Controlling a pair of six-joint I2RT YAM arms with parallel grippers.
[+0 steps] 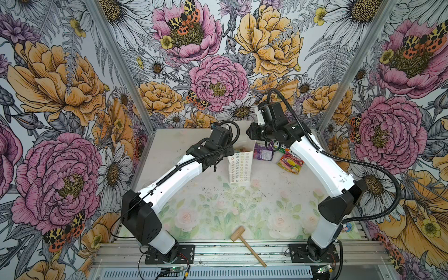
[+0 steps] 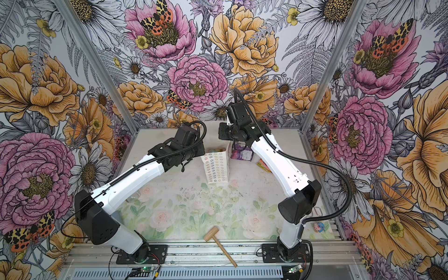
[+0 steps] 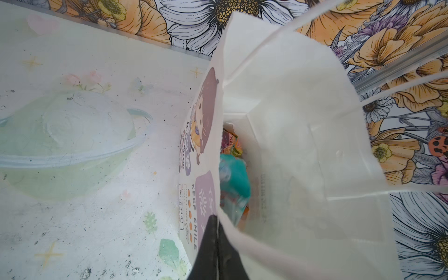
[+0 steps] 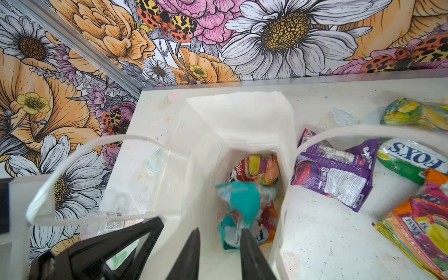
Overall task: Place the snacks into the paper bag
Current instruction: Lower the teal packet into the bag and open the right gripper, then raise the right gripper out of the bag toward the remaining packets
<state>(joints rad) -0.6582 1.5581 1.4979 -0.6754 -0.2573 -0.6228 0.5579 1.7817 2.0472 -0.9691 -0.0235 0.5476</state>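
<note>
STEP: teal packet [image 4: 242, 201] dropping into paper bag [image 1: 240, 167], frame centre | left gripper [image 3: 217, 221]: clamped on bag rim | right gripper [image 4: 220, 230]: jaws apart above bag mouth | NEXT: probably fetch purple packet [image 4: 339, 179], right of bag, needing a clean pinch.

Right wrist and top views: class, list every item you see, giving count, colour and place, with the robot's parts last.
Flower-printed paper bag: one, white, standing mid-table.
Glossy teal packet: one, teal, inside bag.
Red-orange packet: one, at bag's bottom.
Purple packet: one, on table beside bag.
Green FOX'S packet: one, beside purple packet.
Orange-yellow packet: one, on table right of bag.
Wooden mallet: one, tan, front edge.
Left gripper: black, jaws shut on bag's rim.
Right gripper: black, jaws open over bag's mouth.
</note>
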